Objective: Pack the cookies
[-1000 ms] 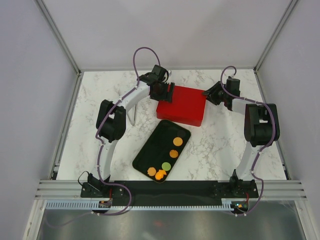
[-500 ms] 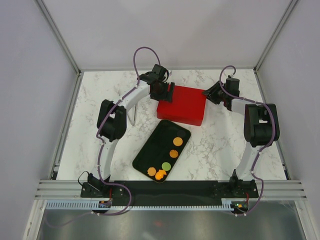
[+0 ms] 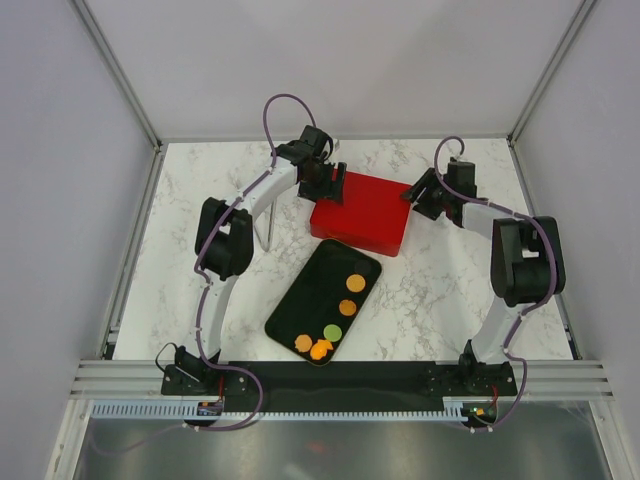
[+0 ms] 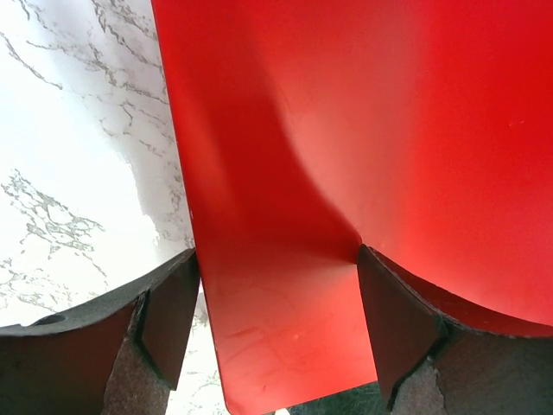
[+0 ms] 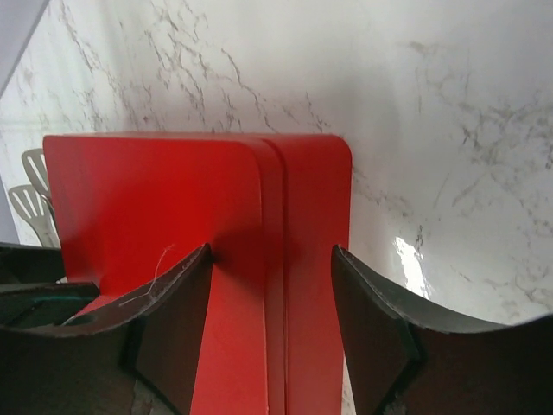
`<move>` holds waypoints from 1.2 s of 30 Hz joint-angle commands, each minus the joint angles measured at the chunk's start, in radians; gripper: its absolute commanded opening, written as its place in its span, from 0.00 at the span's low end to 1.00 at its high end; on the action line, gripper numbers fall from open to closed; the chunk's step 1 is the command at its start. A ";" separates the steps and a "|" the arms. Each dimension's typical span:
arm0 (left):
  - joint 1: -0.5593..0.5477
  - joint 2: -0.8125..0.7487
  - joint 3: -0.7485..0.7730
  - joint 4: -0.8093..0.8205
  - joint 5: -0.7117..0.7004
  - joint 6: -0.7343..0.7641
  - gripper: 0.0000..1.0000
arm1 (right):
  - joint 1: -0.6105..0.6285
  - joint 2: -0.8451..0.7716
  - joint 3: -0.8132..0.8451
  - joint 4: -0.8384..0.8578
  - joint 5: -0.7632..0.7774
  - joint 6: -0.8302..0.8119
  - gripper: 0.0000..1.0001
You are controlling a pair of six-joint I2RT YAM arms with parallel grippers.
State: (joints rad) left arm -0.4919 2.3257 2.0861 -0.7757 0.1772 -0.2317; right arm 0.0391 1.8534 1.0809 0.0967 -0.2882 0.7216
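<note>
Several cookies point(image 3: 347, 308), orange with one green, lie on a black tray point(image 3: 315, 285) in front of a closed red box point(image 3: 365, 212). My left gripper point(image 3: 322, 180) is at the box's left end. Its fingers point(image 4: 168, 316) touch the box point(image 4: 285, 328) on both sides, so it is shut across that end. At the right end my right gripper point(image 3: 418, 195) stands open. In the right wrist view its fingertips point(image 5: 194, 285) straddle the lid's edge point(image 5: 272, 259) with a gap on each side. No cookie is in either gripper.
Thin metal tongs lie on the marble table point(image 3: 200, 200) left of the box. A pale slotted utensil point(image 5: 30, 194) shows beyond the box in the right wrist view. White walls enclose the table on three sides.
My right gripper has opened its jaws and edged toward the box. The box has shifted slightly left. The left gripper keeps its hold.
</note>
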 commanded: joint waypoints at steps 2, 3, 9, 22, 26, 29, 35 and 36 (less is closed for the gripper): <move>0.000 0.015 0.003 -0.010 -0.030 -0.031 0.80 | 0.012 -0.081 0.019 -0.186 -0.031 -0.059 0.68; 0.000 0.014 0.003 -0.010 -0.033 -0.032 0.80 | 0.008 -0.097 0.014 -0.192 -0.031 -0.066 0.68; 0.000 0.015 -0.006 -0.011 -0.041 -0.034 0.79 | 0.021 -0.275 -0.182 -0.155 -0.052 -0.045 0.68; -0.007 0.011 -0.027 -0.008 -0.044 -0.037 0.79 | 0.139 -0.336 -0.429 0.015 -0.040 0.032 0.59; -0.013 0.018 -0.034 -0.002 -0.045 -0.040 0.79 | 0.162 -0.329 -0.476 0.055 -0.026 0.049 0.50; -0.017 0.024 -0.031 0.000 -0.044 -0.041 0.79 | 0.177 -0.298 -0.509 0.080 -0.026 0.055 0.35; -0.020 0.044 -0.009 0.004 -0.053 -0.040 0.79 | 0.211 -0.272 -0.536 0.104 -0.006 0.058 0.20; -0.020 0.047 -0.005 0.004 -0.056 -0.040 0.79 | 0.215 -0.275 -0.532 0.103 -0.006 0.059 0.19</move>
State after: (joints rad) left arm -0.4908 2.3257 2.0804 -0.7490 0.1307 -0.2493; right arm 0.2008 1.5139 0.5949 0.3141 -0.2939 0.8051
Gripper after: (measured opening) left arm 0.794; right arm 0.492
